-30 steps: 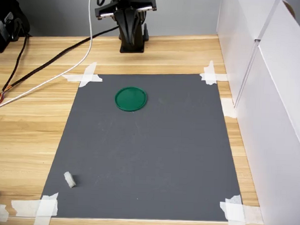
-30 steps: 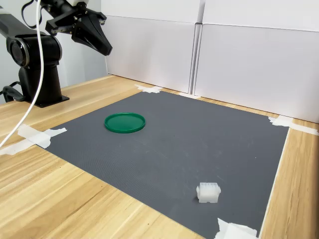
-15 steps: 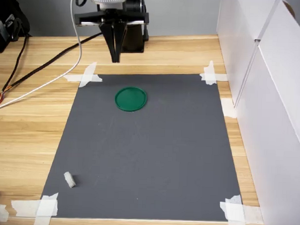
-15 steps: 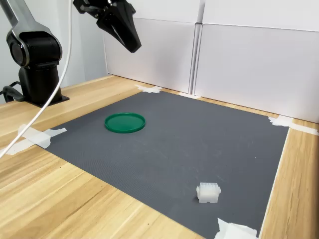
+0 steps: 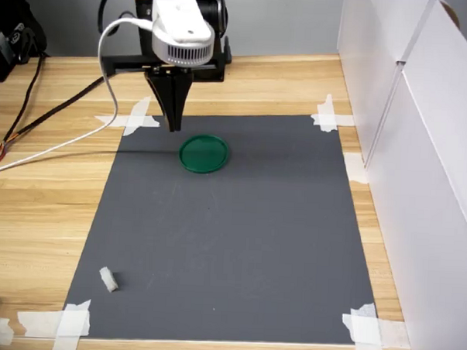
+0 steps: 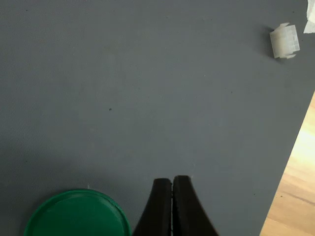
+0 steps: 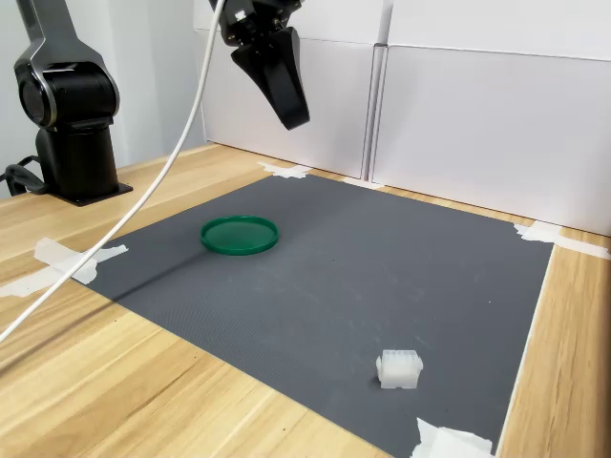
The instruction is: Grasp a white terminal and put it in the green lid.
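Above the grey mat (image 5: 231,229), my gripper (image 7: 294,118) hangs with its fingers (image 6: 160,206) pressed together, holding nothing. Green lid (image 5: 204,153) lies flat near the mat's far edge in the first exterior view, seemingly just beside my fingertips. White terminal (image 7: 399,369) rests well apart, near the corner by the tape (image 7: 449,443).

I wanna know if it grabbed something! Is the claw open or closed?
Gripper: closed, holding nothing.
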Robot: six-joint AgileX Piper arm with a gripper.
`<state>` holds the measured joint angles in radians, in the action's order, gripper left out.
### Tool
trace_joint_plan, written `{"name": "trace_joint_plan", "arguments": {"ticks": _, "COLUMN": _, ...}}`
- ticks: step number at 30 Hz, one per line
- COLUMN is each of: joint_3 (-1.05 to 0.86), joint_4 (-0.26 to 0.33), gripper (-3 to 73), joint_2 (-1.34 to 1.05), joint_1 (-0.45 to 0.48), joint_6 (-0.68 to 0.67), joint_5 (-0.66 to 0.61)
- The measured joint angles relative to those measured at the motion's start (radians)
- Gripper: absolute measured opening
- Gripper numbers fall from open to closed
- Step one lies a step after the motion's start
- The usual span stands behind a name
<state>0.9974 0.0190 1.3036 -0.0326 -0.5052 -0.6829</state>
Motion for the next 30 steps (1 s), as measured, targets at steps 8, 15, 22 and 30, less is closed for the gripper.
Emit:
{"name": "trace_joint_plan", "arguments": {"ticks": 8, "joint_3": 0.163, "joint_4": 0.001, "gripper": 3.2, "joint_2": 0.107, "joint_1": 0.000, "joint_6": 0.000, "joint_5": -0.139}}
{"name": "trace_joint_plan", "arguments": {"ticks": 15, "joint_3": 0.226, "joint_4": 0.005, "gripper": 24.5, "joint_2": 0.178, "joint_1": 0.000, "joint_6": 0.016, "joint_5": -0.140}}
{"name": "trace_joint_plan", "arguments": {"ticks": 22, "joint_3": 0.230, "joint_4": -0.013, "gripper": 48.9, "joint_2": 0.231, "joint_1": 0.007, "joint_6": 0.057, "joint_5": -0.129}}
{"name": "trace_joint_plan", "arguments": {"ticks": 30, "joint_3": 0.305, "joint_4": 0.076, "gripper": 54.1, "joint_2": 0.270, "joint_1": 0.138, "joint_6": -0.023, "joint_5": -0.120}}
